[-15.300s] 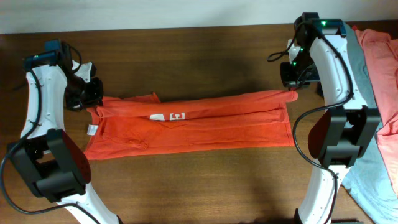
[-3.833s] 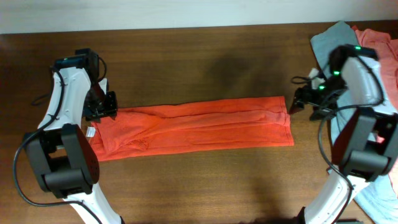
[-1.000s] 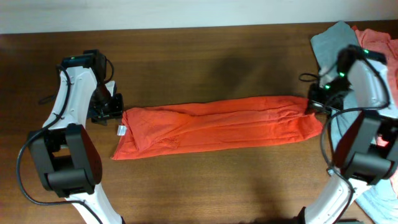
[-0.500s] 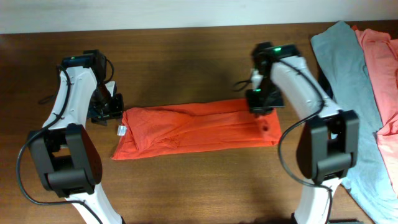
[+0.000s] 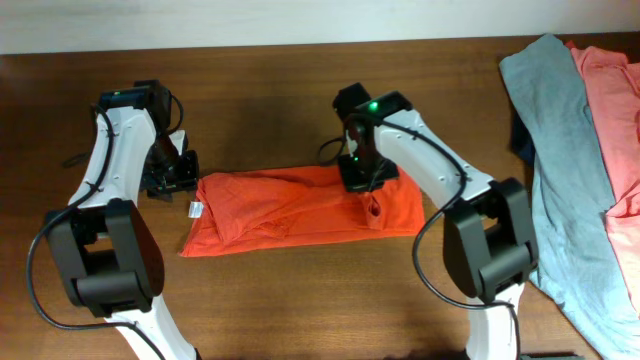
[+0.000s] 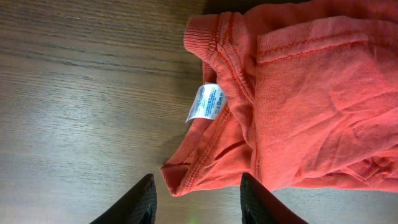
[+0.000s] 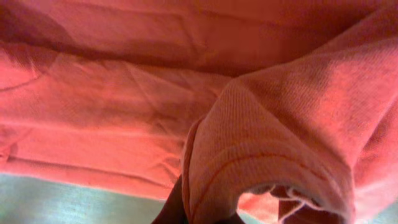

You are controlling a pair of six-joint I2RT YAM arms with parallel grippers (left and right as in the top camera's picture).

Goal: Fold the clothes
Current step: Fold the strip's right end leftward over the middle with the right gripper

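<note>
In the overhead view the right gripper (image 5: 362,172) has its fingers hidden under its own wrist on the orange-red T-shirt (image 5: 290,205); the grey T-shirt (image 5: 555,120) and the salmon-pink T-shirt (image 5: 612,90) run off the right edge. In the left wrist view the lower edge cuts the left gripper (image 6: 196,183) down to two finger ends; the print on the white label (image 6: 205,102) is too small to read; the shirt runs out at top and right. In the right wrist view bunched fabric covers the fingers but for a dark sliver at the bottom edge.
</note>
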